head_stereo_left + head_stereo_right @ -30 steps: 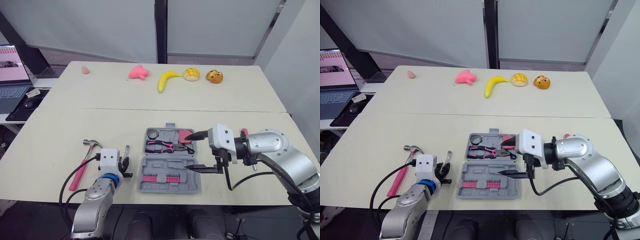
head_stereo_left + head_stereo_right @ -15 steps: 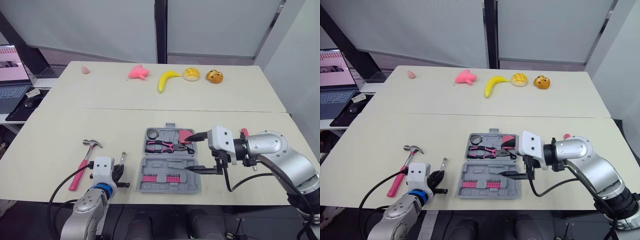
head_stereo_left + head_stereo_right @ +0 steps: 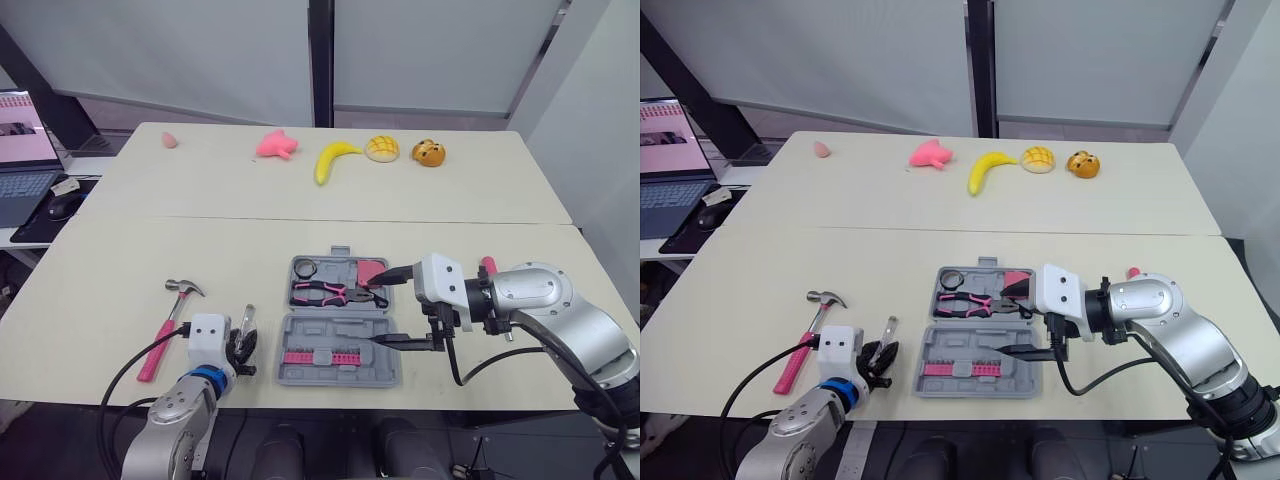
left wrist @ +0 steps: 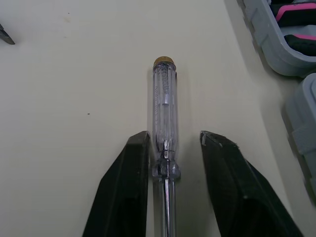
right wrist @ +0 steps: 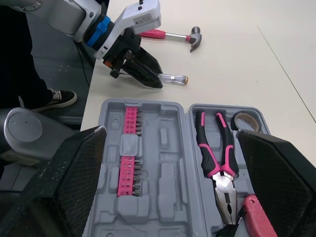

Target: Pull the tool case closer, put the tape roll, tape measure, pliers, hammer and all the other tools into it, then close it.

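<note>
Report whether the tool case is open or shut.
Open: the tool case lies spread flat, pliers and bit rack showing inside its two halves.

- Screwdriver [image 4: 164,113] — clear glossy plastic handle, brass-coloured cap, shiny metal shaft.
- Tool case [image 5: 163,187]: grey matt moulded plastic.
- Hammer [image 5: 170,35] — polished metal head, pink grip.

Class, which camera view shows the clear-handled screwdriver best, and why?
The left wrist view: the screwdriver lies close up, handle and brass cap plain. The right wrist view catches its handle, small; the eye views, a sliver.
</note>
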Controlling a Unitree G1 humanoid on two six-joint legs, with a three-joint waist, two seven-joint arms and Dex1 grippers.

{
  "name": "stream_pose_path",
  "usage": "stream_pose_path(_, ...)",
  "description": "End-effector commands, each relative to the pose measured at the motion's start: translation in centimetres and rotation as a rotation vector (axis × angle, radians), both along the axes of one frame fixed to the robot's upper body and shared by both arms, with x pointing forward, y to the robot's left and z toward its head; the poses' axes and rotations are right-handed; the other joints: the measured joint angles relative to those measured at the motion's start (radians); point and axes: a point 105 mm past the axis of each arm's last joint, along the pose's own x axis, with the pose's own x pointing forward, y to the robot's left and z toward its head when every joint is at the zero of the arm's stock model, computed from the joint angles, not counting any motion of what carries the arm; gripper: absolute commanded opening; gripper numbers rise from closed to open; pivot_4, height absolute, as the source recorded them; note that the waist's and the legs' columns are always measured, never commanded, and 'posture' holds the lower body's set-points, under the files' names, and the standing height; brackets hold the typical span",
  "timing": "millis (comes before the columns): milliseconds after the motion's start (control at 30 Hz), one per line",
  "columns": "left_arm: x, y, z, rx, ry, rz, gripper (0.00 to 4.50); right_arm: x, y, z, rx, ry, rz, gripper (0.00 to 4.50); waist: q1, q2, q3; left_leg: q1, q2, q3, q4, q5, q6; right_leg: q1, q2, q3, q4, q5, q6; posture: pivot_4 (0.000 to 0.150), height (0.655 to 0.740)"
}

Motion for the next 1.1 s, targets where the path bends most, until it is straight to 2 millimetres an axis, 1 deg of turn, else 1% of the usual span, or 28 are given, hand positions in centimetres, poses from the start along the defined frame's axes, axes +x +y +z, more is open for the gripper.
stream_pose_path(33,-0.2,0.3,2.2,-0.013,-0.083,-0.004,2.98,-0.4,0.2,0.9,0.016,-0.037,0.024,4.5,0.0,0.0,0.0,0.0,0.0,0.0,0.0,0.0,0.0,0.0,0.0,0.0,0.0,0.0,0.0,0.15,0.7255)
stream_pose_path(100,-0.6,0.5,3.3,0.003,-0.122,-0.023,3.55,-0.4,0.3,1.2,0.018,-0.041,0.026,4.5,0.0,0.0,0.0,0.0,0.0,0.0,0.0,0.0,0.0,0.0,0.0,0.0,0.0,0.0,0.0,0.15,0.7255)
stream_pose_path(200,-1.3,1.6,5.2,0.018,-0.18,-0.031,3.55,-0.4,0.4,1.5,0.022,-0.049,0.027,4.5,0.0,0.0,0.0,0.0,0.0,0.0,0.0,0.0,0.0,0.0,0.0,0.0,0.0,0.0,0.0,0.15,0.7255)
stream_pose_path(333,-1.7,2.9,8.0,0.029,-0.253,-0.146,3.55,-0.5,0.7,1.8,0.013,-0.056,0.027,4.5,0.0,0.0,0.0,0.0,0.0,0.0,0.0,0.0,0.0,0.0,0.0,0.0,0.0,0.0,0.0,0.15,0.7255)
stream_pose_path(400,-1.6,3.4,9.3,0.096,-0.271,-0.284,3.55,-0.6,0.8,1.7,-0.015,-0.064,0.024,4.5,0.0,0.0,0.0,0.0,0.0,0.0,0.0,0.0,0.0,0.0,0.0,-0.001,0.0,-0.001,-0.001,0.15,0.7255)
stream_pose_path(467,-1.5,3.6,10.0,0.178,-0.273,-0.432,3.55,-0.6,0.9,1.7,-0.036,-0.075,0.014,4.5,0.0,0.001,0.001,0.0,0.0,0.0,-0.001,0.0,0.0,0.0,0.0,-0.001,-0.001,-0.001,-0.001,0.15,0.7255)
stream_pose_path(600,-1.7,4.0,10.6,0.387,-0.24,-0.821,3.55,-0.6,1.6,1.9,-0.027,-0.072,-0.006,4.5,0.0,0.001,0.001,-0.001,0.0,0.0,-0.001,0.0,0.0,-0.002,0.0,-0.001,-0.001,-0.003,-0.005,0.15,0.7255)
stream_pose_path(633,-1.4,4.2,10.7,0.45,-0.231,-0.916,3.55,-0.7,1.8,1.9,-0.023,-0.064,-0.012,4.5,0.001,0.002,0.001,-0.001,0.0,0.001,-0.001,0.0,0.0,-0.003,0.0,-0.001,-0.001,-0.003,-0.005,0.15,0.7255)
stream_pose_path(767,0.6,5.2,11.3,0.747,-0.205,-1.277,3.55,-0.7,2.1,1.2,-0.043,-0.036,-0.053,4.5,0.007,0.002,0.002,-0.004,0.0,0.001,-0.002,0.0,0.0,-0.006,0.0,-0.001,0.0,-0.003,-0.005,0.15,0.7255)
stream_pose_path(800,1.2,5.2,11.4,0.862,-0.197,-1.411,3.55,-0.7,2.1,1.0,-0.047,-0.028,-0.062,4.5,0.008,0.002,0.002,-0.006,0.0,0.001,-0.002,0.0,0.0,-0.008,0.0,-0.001,0.0,-0.002,-0.004,0.15,0.7255)
stream_pose_path(833,1.6,5.4,11.4,0.942,-0.185,-1.503,3.55,-0.8,2.2,0.9,-0.048,-0.023,-0.068,4.5,0.01,0.003,0.002,-0.009,0.0,0.001,-0.001,0.0,0.0,-0.01,0.0,-0.001,0.0,-0.002,-0.004,0.15,0.7255)
stream_pose_path(900,2.9,5.0,11.5,1.073,-0.178,-1.675,3.55,-1.0,2.3,0.7,-0.045,-0.009,-0.077,4.5,0.005,0.003,0.002,-0.013,0.0,0.0,0.0,0.0,0.0,-0.012,0.0,-0.002,-0.001,0.001,-0.002,0.15,0.7255)
stream_pose_path(1000,4.0,4.8,11.4,1.175,-0.175,-1.802,3.55,-1.1,2.5,0.6,-0.042,-0.001,-0.087,4.5,-0.002,0.003,0.002,-0.016,0.0,-0.001,0.0,0.0,0.0,-0.014,0.0,-0.003,0.0,0.001,-0.001,0.15,0.7255)
stream_pose_path(1100,5.5,3.5,10.9,1.283,-0.159,-1.964,3.55,-1.2,2.7,0.3,-0.032,0.006,-0.102,4.5,-0.008,0.003,0.002,-0.017,0.0,-0.002,0.0,0.0,0.001,-0.015,0.001,-0.004,0.0,0.001,-0.001,0.15,0.7255)
